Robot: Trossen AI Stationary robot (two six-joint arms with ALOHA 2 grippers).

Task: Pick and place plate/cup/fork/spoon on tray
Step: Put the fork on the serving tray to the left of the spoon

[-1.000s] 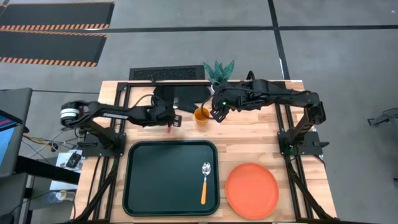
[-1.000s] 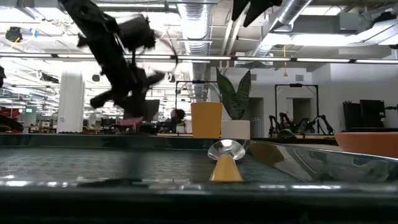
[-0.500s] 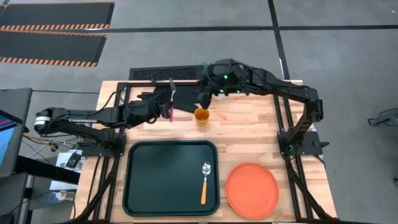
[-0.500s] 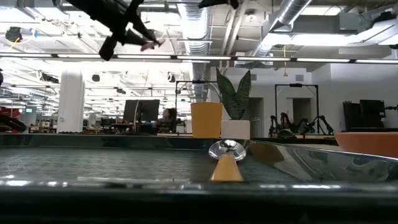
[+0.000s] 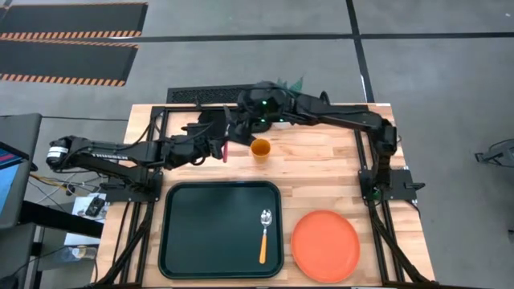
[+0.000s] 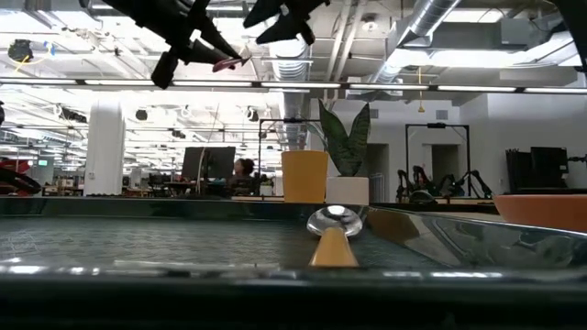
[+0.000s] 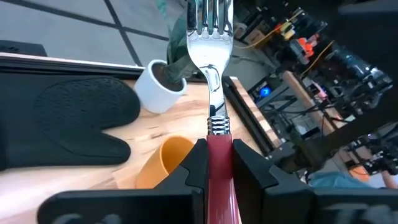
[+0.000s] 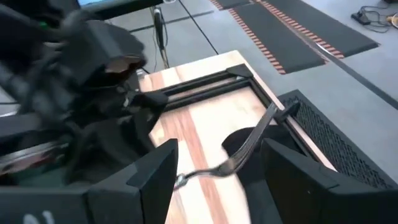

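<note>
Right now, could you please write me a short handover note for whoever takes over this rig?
Left gripper: shut on the fork by its red handle, held in the air above the back of the table, near the cup.
Right gripper: open, raised right by the fork's tines, as if for a handover.
Done: spoon lies in the tray, at its right side.
Left: fork, cup and plate. Cup stands behind the tray; plate sits on the table to the tray's right.
</note>
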